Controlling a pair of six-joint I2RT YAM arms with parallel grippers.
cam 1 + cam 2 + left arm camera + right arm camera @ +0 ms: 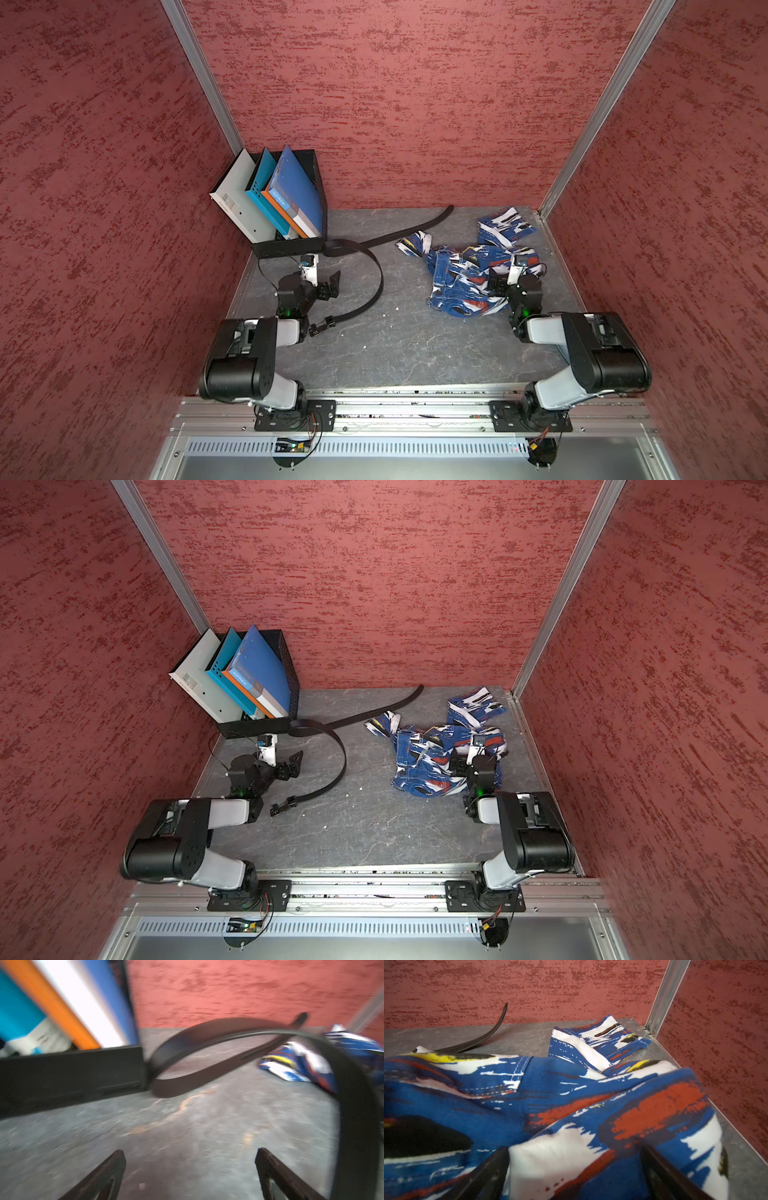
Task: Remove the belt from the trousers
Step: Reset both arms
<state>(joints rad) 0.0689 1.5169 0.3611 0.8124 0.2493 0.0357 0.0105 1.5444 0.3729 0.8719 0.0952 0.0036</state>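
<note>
The black belt (377, 286) (343, 759) lies loose on the grey table in a wide curl, apart from the trousers. Its buckle (322, 327) (284, 805) rests near my left forearm, and its tip reaches the back wall. The blue, white and red patterned trousers (461, 278) (424, 758) lie crumpled at the right. My left gripper (331, 286) (190, 1153) is open just inside the belt's curl, with only bare table between its fingers. My right gripper (493, 283) (574, 1151) is open over the trousers (550, 1095), a fold of cloth bulging between its fingers. The left wrist view is blurred.
A black file box (291, 246) (253, 728) holding several leaning books stands at the back left, touching the belt's loop. Red walls close in three sides. An aluminium rail (415, 409) carries both arm bases at the front edge.
</note>
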